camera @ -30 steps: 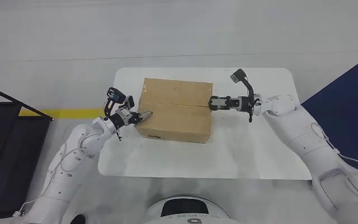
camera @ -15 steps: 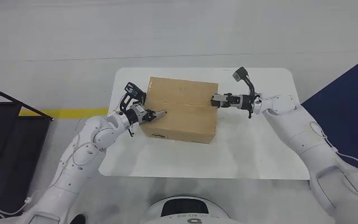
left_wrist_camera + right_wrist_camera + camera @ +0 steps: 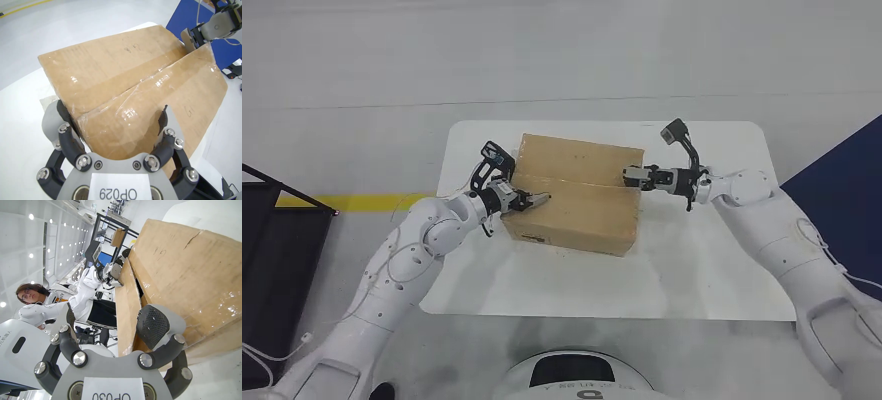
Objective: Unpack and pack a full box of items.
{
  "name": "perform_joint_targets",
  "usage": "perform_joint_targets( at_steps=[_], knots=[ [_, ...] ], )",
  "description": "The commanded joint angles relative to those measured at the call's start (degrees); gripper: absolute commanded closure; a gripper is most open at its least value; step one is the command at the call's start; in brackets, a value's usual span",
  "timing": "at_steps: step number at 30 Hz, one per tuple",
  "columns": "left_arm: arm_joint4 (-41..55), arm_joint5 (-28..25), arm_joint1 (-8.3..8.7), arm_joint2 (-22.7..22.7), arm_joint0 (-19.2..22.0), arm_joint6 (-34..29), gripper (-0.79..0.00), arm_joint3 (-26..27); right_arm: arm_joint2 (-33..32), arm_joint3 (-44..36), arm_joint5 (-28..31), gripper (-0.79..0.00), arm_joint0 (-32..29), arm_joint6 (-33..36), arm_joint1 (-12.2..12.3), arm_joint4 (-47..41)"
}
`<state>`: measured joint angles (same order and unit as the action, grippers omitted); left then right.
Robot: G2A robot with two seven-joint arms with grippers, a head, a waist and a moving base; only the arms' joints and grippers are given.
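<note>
A brown cardboard box (image 3: 577,170) lies in the middle of the white table, its two top flaps meeting at a taped seam. My left gripper (image 3: 532,200) is at the box's left end, open, its fingers on either side of the near flap's (image 3: 170,98) corner. At the opposite end my right gripper (image 3: 630,178) is open too, with the same flap's edge (image 3: 128,306) between its fingers. That flap stands slightly above the other one, and a dark gap shows along the seam. The left wrist view has the box (image 3: 117,62) under my left gripper (image 3: 113,117). The right wrist view shows it (image 3: 181,275) past my right gripper (image 3: 107,323).
Bare tabletop (image 3: 702,270) stretches in front of the box and to its right. A blue panel (image 3: 847,160) stands off the table's right side. A black rack (image 3: 262,230) is on the floor to the left.
My left gripper has moved right, further in over the box's top. The box has slid a little to the right, and my right gripper has shifted right with it.
</note>
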<state>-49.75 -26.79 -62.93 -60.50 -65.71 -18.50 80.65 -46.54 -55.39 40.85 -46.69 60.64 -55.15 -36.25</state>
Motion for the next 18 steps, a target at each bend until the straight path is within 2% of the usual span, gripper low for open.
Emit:
perform_joint_targets(
  at_steps=[1,6,9,11,14,18],
  knots=[
    [-0.2,0.0,0.11,-0.5,-0.4,0.1,-0.785,0.0,-3.6,-0.7,5.4,-0.785,-2.9,-2.6,1.2,-0.1],
    [-0.3,-0.3,0.26,-1.4,-1.2,0.0,-0.785,0.3,-12.5,-8.5,11.0,-0.785,-12.9,-8.2,5.1,1.9],
    [0.2,-0.6,0.11,-0.8,-1.4,-0.5,-0.785,1.0,-16.5,-11.7,9.8,-0.785,-17.0,-8.0,6.6,2.4],
    [0.6,-0.8,-0.2,0.4,-1.0,-1.1,-0.785,1.7,-19.0,-14.4,6.8,-0.785,-19.6,-8.0,7.5,3.0],
    [0.8,-0.9,-0.83,2.6,0.1,-1.5,-0.785,2.3,-21.4,-17.3,4.3,-0.785,-22.0,-8.2,8.2,3.6],
    [1.1,-1.4,-1.81,5.9,1.8,-2.4,-0.785,2.2,-23.9,-19.5,4.0,-0.785,-24.3,-9.7,8.6,4.1]
  ],
)
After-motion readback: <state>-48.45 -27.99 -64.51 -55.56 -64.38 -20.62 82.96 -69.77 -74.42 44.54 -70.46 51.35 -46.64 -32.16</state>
